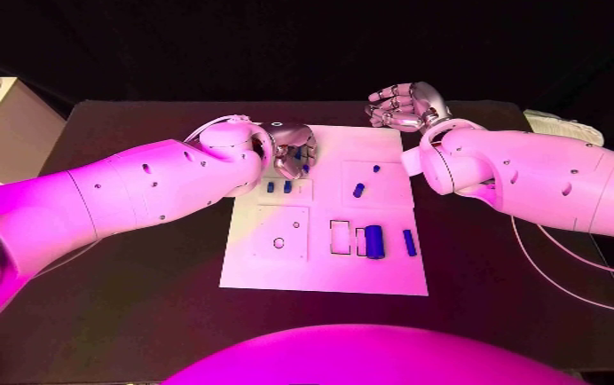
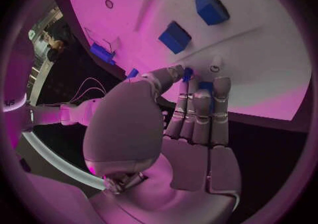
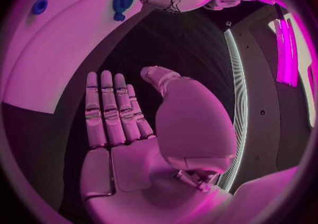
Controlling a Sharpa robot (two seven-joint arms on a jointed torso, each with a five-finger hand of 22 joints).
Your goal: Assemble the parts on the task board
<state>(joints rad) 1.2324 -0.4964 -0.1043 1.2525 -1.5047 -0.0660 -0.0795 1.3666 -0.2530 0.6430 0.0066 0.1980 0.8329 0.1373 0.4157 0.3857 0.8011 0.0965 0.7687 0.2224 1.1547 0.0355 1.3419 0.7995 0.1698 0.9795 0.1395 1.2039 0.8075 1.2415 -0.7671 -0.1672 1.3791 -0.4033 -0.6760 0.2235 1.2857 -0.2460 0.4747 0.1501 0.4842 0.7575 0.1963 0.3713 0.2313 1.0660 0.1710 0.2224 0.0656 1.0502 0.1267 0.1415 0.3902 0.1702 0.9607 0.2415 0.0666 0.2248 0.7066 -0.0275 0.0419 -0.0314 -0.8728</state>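
Your left hand (image 1: 292,150) hovers over the task board's (image 1: 326,270) far left, thumb and fingertips (image 2: 187,74) part open over a small blue part (image 2: 206,87) there. Your right hand (image 1: 403,106) hovers beyond the board's far corner, fingers straight, holding nothing.

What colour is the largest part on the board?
Dark blue part, lying near the board's front right; head view shows it best.
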